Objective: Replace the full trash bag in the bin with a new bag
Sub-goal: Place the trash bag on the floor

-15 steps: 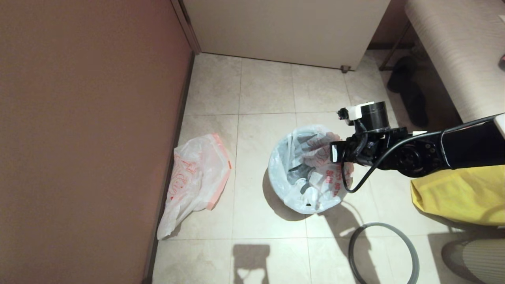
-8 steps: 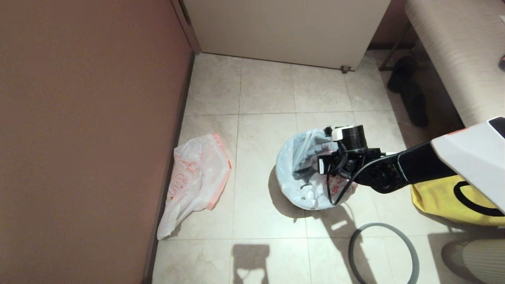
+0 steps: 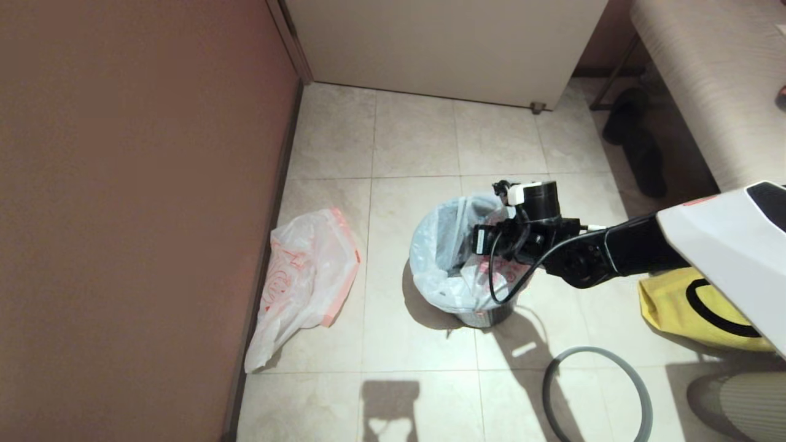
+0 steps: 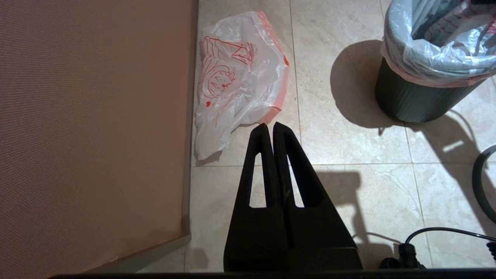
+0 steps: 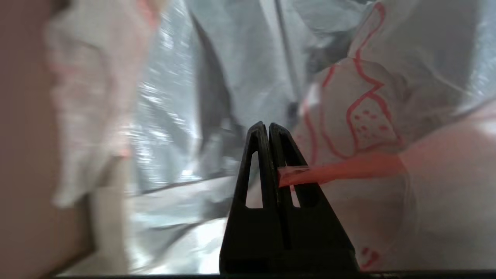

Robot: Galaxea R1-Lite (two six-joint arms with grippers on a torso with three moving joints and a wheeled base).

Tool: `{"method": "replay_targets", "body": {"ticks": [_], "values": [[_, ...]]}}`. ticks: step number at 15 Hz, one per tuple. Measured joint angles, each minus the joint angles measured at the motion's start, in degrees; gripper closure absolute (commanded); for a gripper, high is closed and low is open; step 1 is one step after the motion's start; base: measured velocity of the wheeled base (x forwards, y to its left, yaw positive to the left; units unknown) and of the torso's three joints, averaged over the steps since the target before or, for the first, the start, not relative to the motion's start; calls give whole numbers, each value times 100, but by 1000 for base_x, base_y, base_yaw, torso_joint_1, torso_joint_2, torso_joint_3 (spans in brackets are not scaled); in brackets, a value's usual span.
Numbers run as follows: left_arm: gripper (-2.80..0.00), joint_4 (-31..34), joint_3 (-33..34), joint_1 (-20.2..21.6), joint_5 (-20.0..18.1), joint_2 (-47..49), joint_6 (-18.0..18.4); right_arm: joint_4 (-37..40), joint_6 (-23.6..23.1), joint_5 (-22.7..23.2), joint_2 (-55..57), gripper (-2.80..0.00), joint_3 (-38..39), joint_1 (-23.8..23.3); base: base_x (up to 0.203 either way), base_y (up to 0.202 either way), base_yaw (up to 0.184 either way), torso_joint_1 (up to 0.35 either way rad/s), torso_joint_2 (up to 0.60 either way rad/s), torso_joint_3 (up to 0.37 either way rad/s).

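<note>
The full trash bag (image 3: 451, 270) sat in the bin (image 3: 485, 317), its clear plastic folded out over the rim and draped down the black wall, with dark scraps and white paper showing inside. You had your right gripper (image 5: 268, 126) right at the bag's mouth, on the side nearest your own arm, its jaws pressed together with a thin orange-red loop handle (image 5: 341, 168) pinched between them. From the right wrist view, that handle ran sideways out of the jaws toward the red-printed plastic, so the bag's bulk lay below and beyond the gripper; I'd judge the lift had to go straight up, along the bin's upright axis, or the bin would tip with it. Only 1 handle looked caught, so the load might hang lopsided.

Further out, the new bag (image 3: 305, 276) lay flat on the floor by the brown wall, well apart from the bin on your left side. Your left gripper (image 4: 270, 126) hung over the tiles near it, jaws closed and empty, clearly the nearer arm for that pickup. The grey hoop rim (image 3: 638, 383) lay on the floor near the bin, on your right.
</note>
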Motion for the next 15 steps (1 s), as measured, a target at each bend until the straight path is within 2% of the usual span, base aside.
{"method": "replay_targets", "body": {"ticks": [2, 5, 10, 13, 15], "values": [[0, 2, 0, 0, 0, 0, 0, 21, 433, 508, -145, 0, -21, -71, 0, 0, 0, 0, 0, 0], [0, 0, 0, 0, 2, 0, 0, 11, 665, 1152, -201, 0, 88, -351, 0, 0, 0, 0, 0, 0], [0, 0, 0, 0, -1, 0, 0, -5, 1353, 3117, 133, 0, 48, -938, 0, 0, 0, 0, 0, 0], [0, 0, 0, 0, 0, 0, -1, -261, 1979, 4054, 298, 0, -89, -1179, 0, 0, 0, 0, 0, 0], [0, 0, 0, 0, 0, 0, 0, -670, 2589, 4427, 271, 0, -229, -1273, 0, 0, 0, 0, 0, 0]]}}
